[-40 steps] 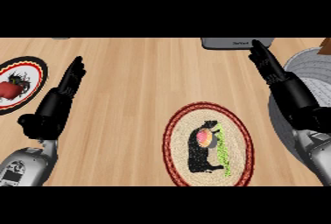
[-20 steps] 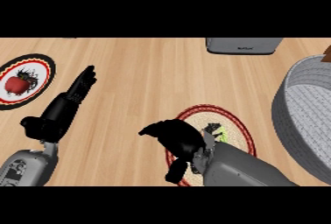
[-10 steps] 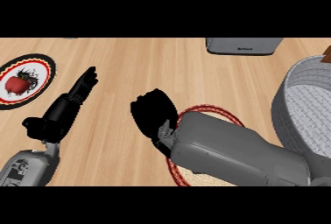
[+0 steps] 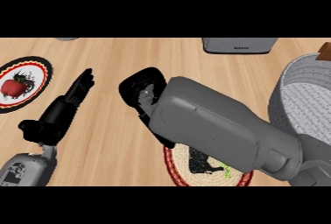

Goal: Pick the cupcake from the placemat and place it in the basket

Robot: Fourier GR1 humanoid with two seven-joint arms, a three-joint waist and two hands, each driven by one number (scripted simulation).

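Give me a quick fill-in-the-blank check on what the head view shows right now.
1. The right forearm covers most of the ____.
2. The basket sits at the view's ____ edge.
3. The left hand hovers above the counter with fingers ____.
4. The plate at far left holds something ____ in colour.

Missing words: placemat; right; straight; red

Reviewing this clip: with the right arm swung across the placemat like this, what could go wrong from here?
1. The right forearm covers most of the placemat, and the cupcake is not visible, so its position cannot be checked.
2. The right robot hand sits left of the placemat, away from the basket; it may have missed the cupcake.
3. Swinging back, the forearm could bump the basket's rim.
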